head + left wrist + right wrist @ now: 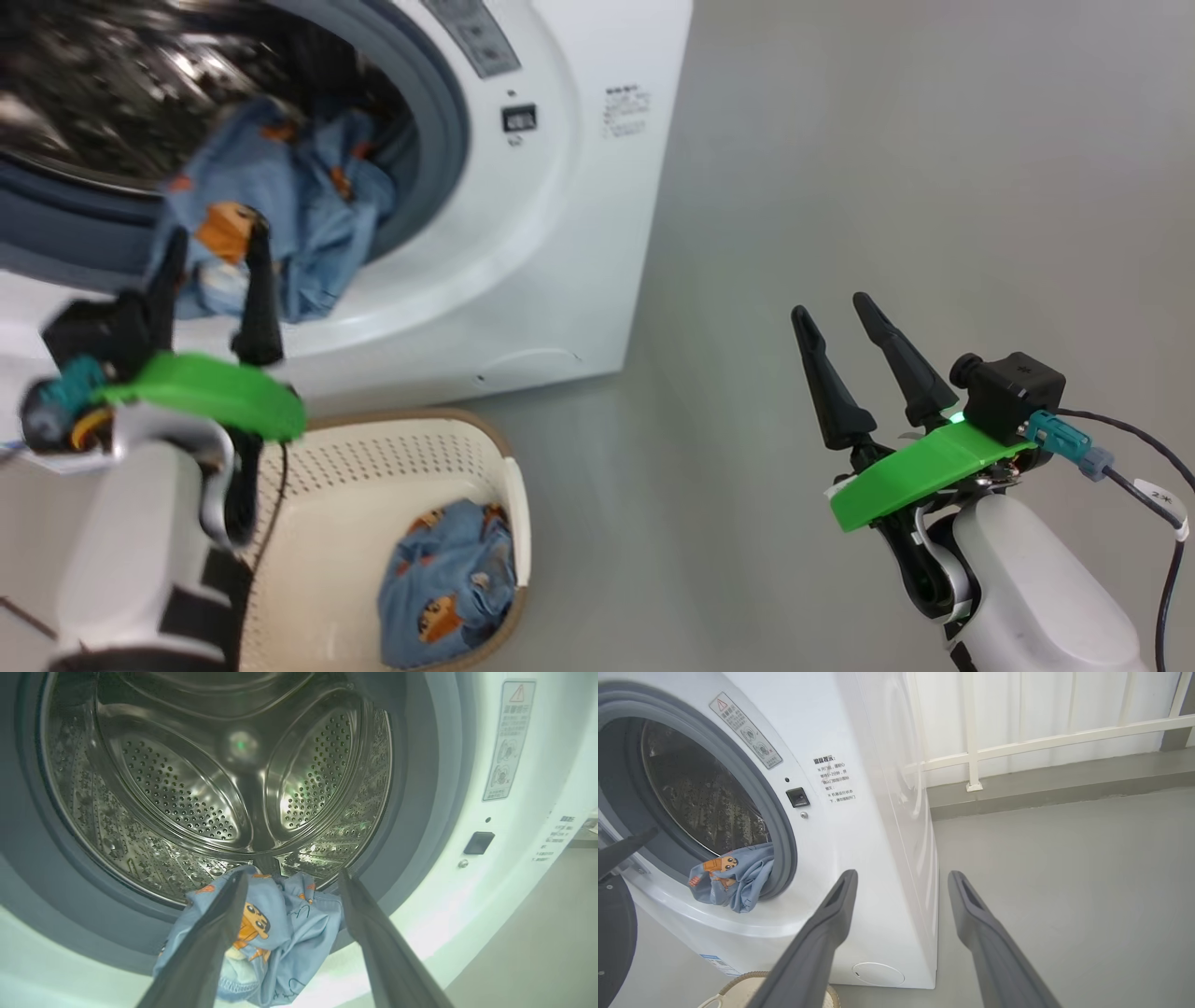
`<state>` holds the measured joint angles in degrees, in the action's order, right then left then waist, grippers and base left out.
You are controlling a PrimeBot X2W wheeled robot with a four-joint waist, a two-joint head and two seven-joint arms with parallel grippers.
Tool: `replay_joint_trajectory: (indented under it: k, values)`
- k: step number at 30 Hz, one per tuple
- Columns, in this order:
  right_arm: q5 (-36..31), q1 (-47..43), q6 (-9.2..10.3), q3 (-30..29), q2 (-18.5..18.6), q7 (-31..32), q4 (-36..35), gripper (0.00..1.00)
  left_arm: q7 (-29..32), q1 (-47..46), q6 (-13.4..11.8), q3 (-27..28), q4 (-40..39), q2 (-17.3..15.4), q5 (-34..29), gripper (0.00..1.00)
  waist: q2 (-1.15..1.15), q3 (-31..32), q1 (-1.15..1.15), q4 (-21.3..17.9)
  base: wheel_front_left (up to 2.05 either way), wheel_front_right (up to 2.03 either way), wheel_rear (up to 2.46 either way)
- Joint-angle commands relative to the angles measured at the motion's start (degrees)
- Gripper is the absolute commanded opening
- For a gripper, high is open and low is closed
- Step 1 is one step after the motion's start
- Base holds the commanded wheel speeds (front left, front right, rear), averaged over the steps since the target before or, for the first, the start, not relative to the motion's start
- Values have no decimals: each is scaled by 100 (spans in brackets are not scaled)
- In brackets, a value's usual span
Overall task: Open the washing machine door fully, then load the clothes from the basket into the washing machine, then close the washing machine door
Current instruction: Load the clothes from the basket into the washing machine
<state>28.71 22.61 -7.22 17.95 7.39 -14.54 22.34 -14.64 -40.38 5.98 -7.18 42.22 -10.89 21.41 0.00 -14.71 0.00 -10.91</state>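
Note:
The washing machine [523,233] stands with its opening uncovered and the steel drum [233,788] bare. One piece of the clothes [299,215] lies over the grey gasket lip, half hanging out [280,938] [733,877]. My left gripper [215,233] [292,877] is open just in front of it, a finger on each side and neither pressing the cloth. More blue clothes [448,579] lie in the basket [355,467] on the floor below. Off to the right, my right gripper [829,308] [901,875] hangs open over bare floor. A dark curved edge [612,933] may be the washing machine door's rim.
Grey floor [887,168] stretches to the right of the washer. A white railing and a low kerb [1041,742] run behind it. The basket's woven rim [738,984] sits close against the washer's base, under my left arm [131,541].

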Motion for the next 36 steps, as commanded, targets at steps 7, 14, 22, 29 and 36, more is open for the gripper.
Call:
replay_joint_trajectory:
  k: [7, 14, 22, 29, 36]
  values:
    - [50, -235, -26, 26, 96, -46, -81, 100, -36, 915, -57, 227, -863, -102, -191, 100, 0, 622, 0, 338, 0, 0, 0]
    - [56, -358, -26, -15, 159, -46, -97, 100, -36, 1629, -161, 265, -1538, -42, -250, 100, 0, 805, 0, 378, 0, 0, 0]
    - [51, -541, -26, -77, 223, -46, -114, 100, -36, 2379, -328, 352, -2140, 31, -223, 100, 0, 1049, 0, 460, 0, 0, 0]
    - [22, -668, -26, -129, 305, -46, -139, 100, 3, 2773, -480, 327, -2496, 61, -243, 100, 0, 1141, 0, 522, 0, 0, 0]
    - [13, -688, -26, -126, 336, -46, -145, 100, 65, 2926, -563, 299, -2715, 70, -219, 100, 0, 1161, 0, 508, 0, 0, 0]
